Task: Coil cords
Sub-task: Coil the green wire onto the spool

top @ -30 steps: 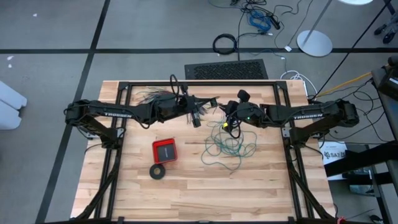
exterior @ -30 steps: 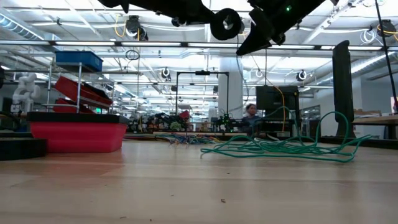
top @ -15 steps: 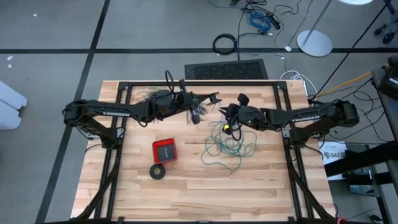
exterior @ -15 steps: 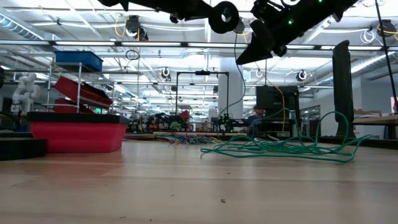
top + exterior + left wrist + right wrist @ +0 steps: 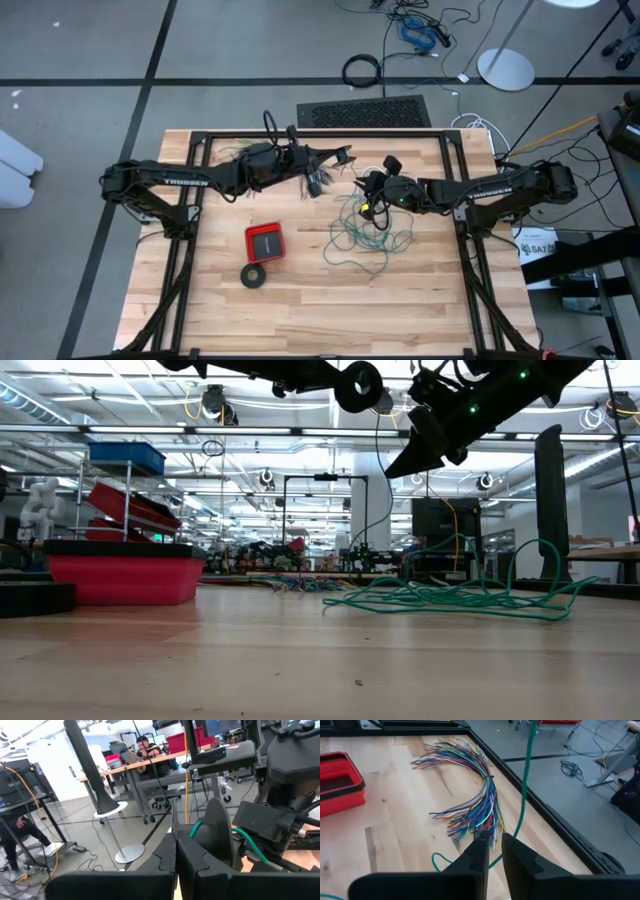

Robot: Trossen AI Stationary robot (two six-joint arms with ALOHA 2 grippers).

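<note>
Teal-green wire (image 5: 368, 236), one loose tangle, sprawls on the table (image 5: 300, 310) right of centre, no clear long axis; one strand rises steeply to the right gripper (image 5: 367, 192), fingers narrowly parted around it. Left gripper (image 5: 343, 156) hangs raised, fingers pressed together. One red tray (image 5: 264, 242), one black ring (image 5: 254, 276).

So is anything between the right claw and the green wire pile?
Nothing visible but a strand of the wire itself. The right gripper hangs above the green wire pile. One strand already runs up beside its fingers.
</note>
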